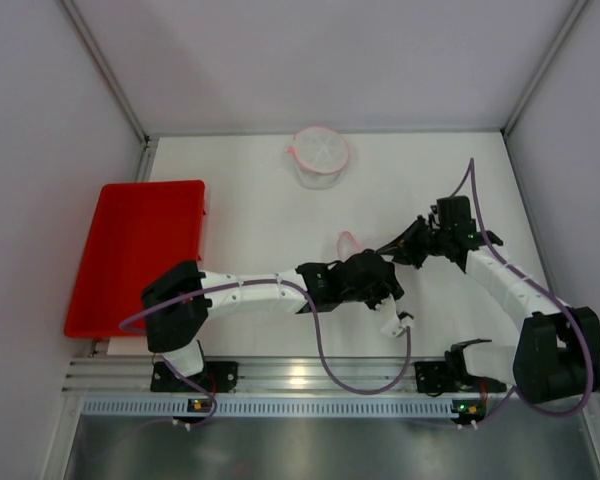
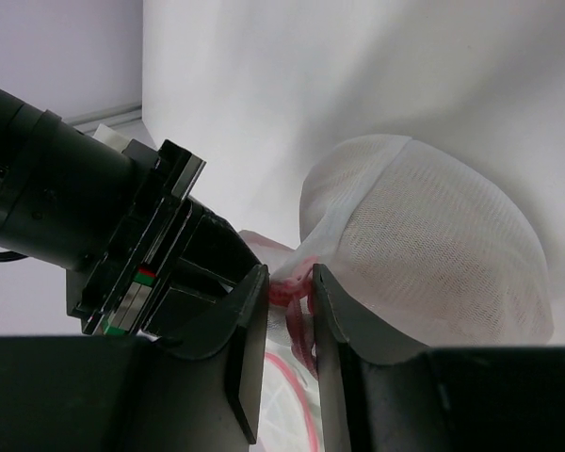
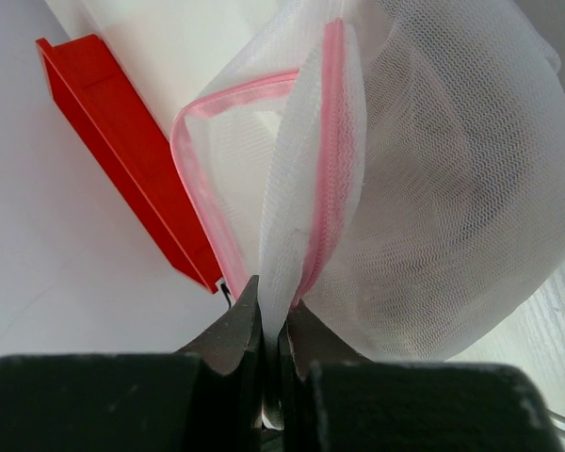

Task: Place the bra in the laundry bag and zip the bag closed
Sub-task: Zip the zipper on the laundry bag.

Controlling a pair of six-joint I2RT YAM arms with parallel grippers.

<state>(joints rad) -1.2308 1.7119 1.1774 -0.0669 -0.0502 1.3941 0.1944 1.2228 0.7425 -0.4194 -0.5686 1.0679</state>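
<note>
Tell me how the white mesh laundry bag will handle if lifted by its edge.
Probably floppy: the white mesh laundry bag folds and creases along its pinched edge. Likely light, since it is thin, see-through net. The pink zipper edge looks firmer, so it may hold its line better.

The laundry bag (image 3: 452, 188) is fine white mesh cloth, soft and faintly rough — its zip tape (image 3: 330, 141) is a smoother pink fabric. My right fingers (image 3: 228, 334) are matt black plastic. The tray (image 3: 122, 141) is glossy red plastic, the table (image 3: 38, 282) smooth matt white, the front rail (image 1: 310, 375) brushed, shiny metal.
</note>
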